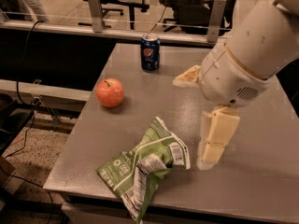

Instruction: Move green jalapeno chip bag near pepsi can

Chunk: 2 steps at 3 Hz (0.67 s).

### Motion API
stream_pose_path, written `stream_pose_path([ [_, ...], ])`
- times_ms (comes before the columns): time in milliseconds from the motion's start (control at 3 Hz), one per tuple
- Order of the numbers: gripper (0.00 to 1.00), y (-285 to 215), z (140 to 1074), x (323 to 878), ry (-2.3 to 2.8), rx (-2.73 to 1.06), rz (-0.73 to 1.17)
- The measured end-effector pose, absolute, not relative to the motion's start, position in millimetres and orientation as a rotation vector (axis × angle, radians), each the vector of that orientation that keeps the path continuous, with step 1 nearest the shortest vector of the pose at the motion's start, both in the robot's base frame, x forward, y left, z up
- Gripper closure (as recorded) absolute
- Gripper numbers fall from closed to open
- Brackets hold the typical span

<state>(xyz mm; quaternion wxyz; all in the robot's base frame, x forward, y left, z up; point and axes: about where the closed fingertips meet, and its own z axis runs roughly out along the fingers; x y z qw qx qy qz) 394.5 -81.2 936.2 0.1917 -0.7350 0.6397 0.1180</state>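
The green jalapeno chip bag (147, 167) lies crumpled near the table's front edge, label panels and barcode facing up. The pepsi can (150, 52) stands upright at the back of the table, well apart from the bag. My gripper (192, 124) hangs over the table just right of the bag, under the big white arm. Its two cream fingers are spread apart: one finger (217, 139) points down beside the bag, the other (187, 76) sticks out to the left. It holds nothing and does not touch the bag.
A red apple (110, 92) sits on the left of the grey table (261, 139), between can and bag. A railing and office chairs stand behind the table. Cables run over the floor at the left.
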Motion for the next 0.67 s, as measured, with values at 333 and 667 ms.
stream_pose_path([
  [333,0.00,-56.8,918.7,384.3,1.741,-2.127,0.352],
  [667,0.00,-37.7,900.9,376.9,1.698,-2.186,0.359],
])
